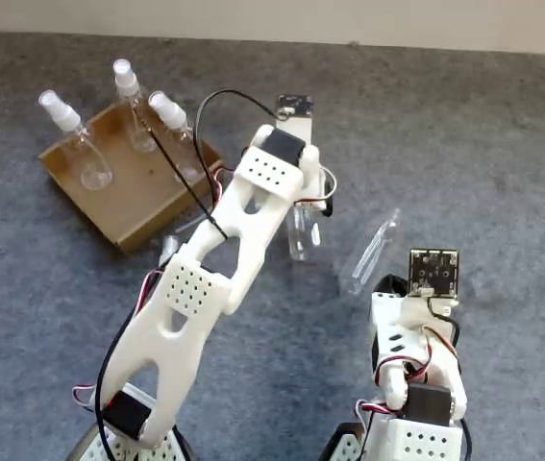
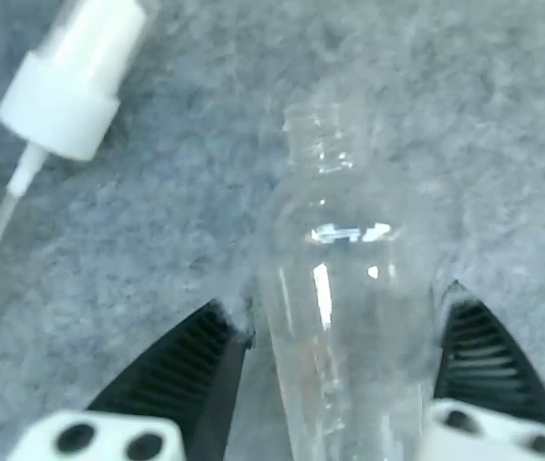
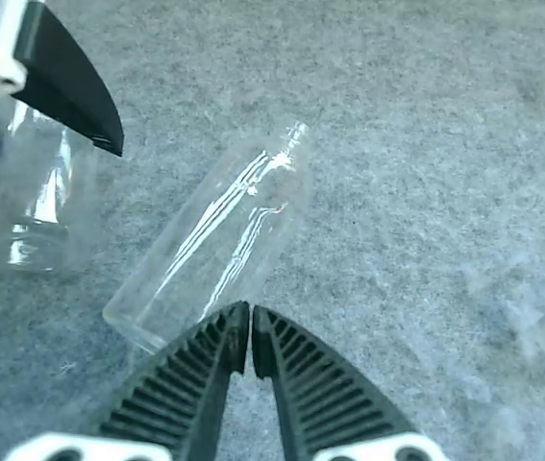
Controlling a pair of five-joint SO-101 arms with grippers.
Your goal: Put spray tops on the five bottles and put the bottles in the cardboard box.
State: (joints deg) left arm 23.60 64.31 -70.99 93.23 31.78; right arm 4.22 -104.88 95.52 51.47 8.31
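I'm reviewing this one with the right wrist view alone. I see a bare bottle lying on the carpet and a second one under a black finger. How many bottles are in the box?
Observer: Three capped bottles stand in the box.
Operator: Any loose top near that second bottle?
Observer: Yes, one spray top lies on the carpet beside the second bottle.
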